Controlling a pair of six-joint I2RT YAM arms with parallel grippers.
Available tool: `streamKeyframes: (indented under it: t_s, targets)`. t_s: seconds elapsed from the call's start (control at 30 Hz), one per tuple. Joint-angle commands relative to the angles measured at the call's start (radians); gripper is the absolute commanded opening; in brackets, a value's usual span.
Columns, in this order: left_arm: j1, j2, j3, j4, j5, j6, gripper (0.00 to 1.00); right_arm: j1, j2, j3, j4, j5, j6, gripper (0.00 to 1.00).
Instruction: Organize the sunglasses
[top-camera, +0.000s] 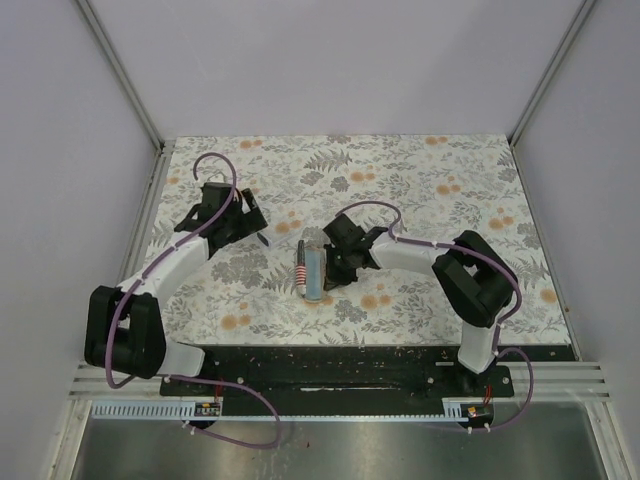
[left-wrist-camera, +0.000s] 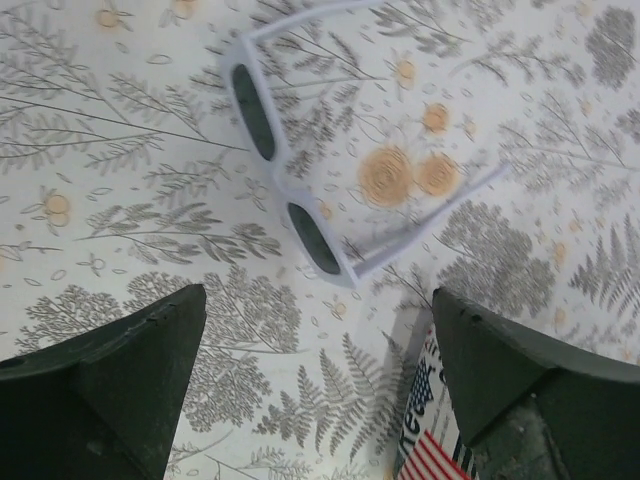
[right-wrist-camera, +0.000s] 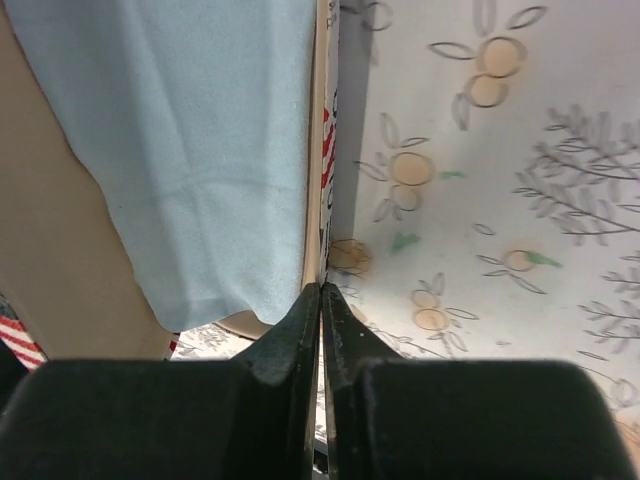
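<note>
Left fingers (left-wrist-camera: 120, 370) of mine hang wide apart above the sunglasses (left-wrist-camera: 285, 190) lying on the table (left-wrist-camera: 100, 230). My right fingers (right-wrist-camera: 290, 330) are clamped on the case (right-wrist-camera: 50, 250) rim, cloth (right-wrist-camera: 190, 140) inside.

1. The sunglasses (left-wrist-camera: 283, 185): thin white frame with two narrow, dark oval lenses.
2. State: both temple arms are unfolded and spread away from the front frame.
3. Pose: lying flat. In the left wrist view the front frame runs diagonally from upper left to lower right, and the temples extend to the right.
4. Location: resting on the floral-patterned surface (left-wrist-camera: 120, 150).
</note>
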Motion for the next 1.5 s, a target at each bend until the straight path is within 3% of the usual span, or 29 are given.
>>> streamKeyframes:
  t_s: [0.0,0.33,0.5,0.63,0.87,0.97,1.07,1.23,1.47]
  targets:
    - [0.037,0.086,0.059,0.061,-0.065,-0.044,0.99,0.037,0.015,0.057,0.04,-0.016,0.048,0.08]
    - [0.037,0.448,0.308,-0.043,-0.143,-0.128,0.91,0.08,0.018,0.054,0.065,-0.023,0.076,0.08]
    - [0.037,0.497,0.357,-0.055,-0.193,-0.122,0.79,0.096,0.018,0.045,0.086,-0.022,0.085,0.09]
    - [0.037,0.525,0.368,-0.049,-0.171,-0.123,0.57,0.108,0.038,0.064,0.099,-0.034,0.088,0.09]
    - [0.034,0.531,0.339,-0.014,-0.148,-0.123,0.52,0.166,0.1,0.156,0.103,-0.037,0.109,0.09]
    - [0.035,0.536,0.342,-0.012,-0.15,-0.107,0.4,0.186,0.117,0.183,0.109,-0.04,0.119,0.09]
    - [0.035,0.536,0.343,-0.009,-0.134,-0.088,0.24,0.188,0.101,0.181,0.109,-0.033,0.117,0.19]
    - [0.035,0.543,0.355,0.015,-0.064,-0.053,0.07,0.188,0.036,0.155,0.106,-0.017,0.116,0.31]
    - [0.015,0.559,0.401,0.052,0.06,-0.011,0.05,0.171,-0.09,0.109,0.071,0.01,0.097,0.48]
